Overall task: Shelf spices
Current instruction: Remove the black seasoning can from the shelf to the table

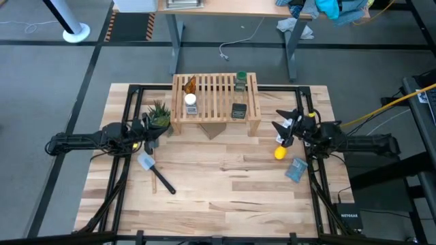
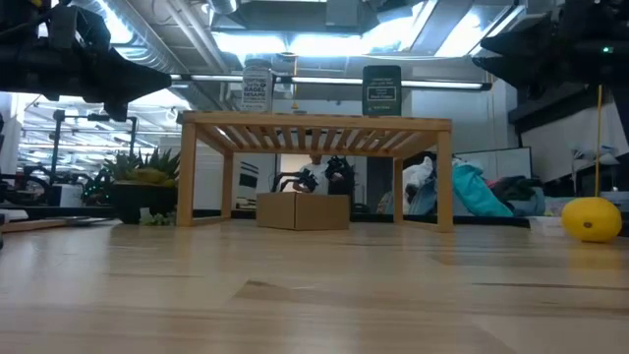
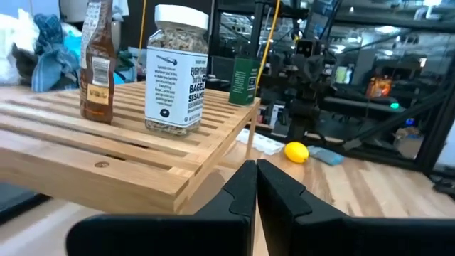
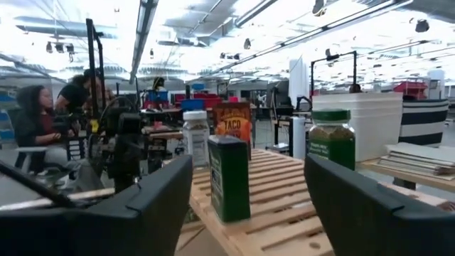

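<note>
With all four containers standing upright on the slatted top of the shelf (image 1: 215, 96), we note a white packet left on the table (image 1: 225, 184). On the shelf, the amber bottle (image 1: 190, 84) stands at the far left corner with the white-capped jar (image 1: 191, 102) just in front of it. The green-lidded jar (image 1: 240, 81) sits at the far right, and the dark tin (image 1: 238, 111) is near the front right edge.

We see the right gripper (image 1: 287, 127) just off the shelf's right end, above the table, its fingers spread wide with nothing between them; its wrist view frames the tin and the green-lidded jar in the gap. The yellow lemon (image 1: 279, 153) lies on the table just below it, and a blue packet (image 1: 296, 169) lies a little nearer the front edge.

The left gripper (image 1: 145, 129) waits by the shelf's left end, beside the potted plant (image 1: 159, 116), fingers pressed together and empty. A spatula (image 1: 155, 172) lies on the table in front of it.
</note>
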`<state>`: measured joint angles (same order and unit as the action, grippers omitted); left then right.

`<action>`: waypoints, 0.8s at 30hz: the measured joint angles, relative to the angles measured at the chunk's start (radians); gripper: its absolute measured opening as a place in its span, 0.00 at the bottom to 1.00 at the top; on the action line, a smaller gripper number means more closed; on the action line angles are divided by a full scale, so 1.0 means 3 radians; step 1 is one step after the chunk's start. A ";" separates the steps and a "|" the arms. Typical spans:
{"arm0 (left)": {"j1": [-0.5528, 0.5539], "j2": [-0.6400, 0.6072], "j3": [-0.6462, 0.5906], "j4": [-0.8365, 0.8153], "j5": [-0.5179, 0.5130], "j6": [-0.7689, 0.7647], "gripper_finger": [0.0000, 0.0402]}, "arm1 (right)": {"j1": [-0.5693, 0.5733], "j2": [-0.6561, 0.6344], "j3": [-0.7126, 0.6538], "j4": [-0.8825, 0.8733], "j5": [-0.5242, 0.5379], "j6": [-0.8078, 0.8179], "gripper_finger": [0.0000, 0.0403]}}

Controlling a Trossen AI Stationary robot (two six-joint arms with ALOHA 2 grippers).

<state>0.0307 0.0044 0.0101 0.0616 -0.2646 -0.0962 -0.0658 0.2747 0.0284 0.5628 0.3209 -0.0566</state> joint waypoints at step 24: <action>0.0004 0.0000 0.0009 0.0003 -0.0001 0.0162 0.01 | -0.1408 0.2222 0.1676 -0.0818 -0.0477 -0.0753 0.77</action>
<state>0.0319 0.0044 0.0128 0.0624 -0.2648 -0.0475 -0.4882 0.9414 0.5311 0.3175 0.1779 -0.2825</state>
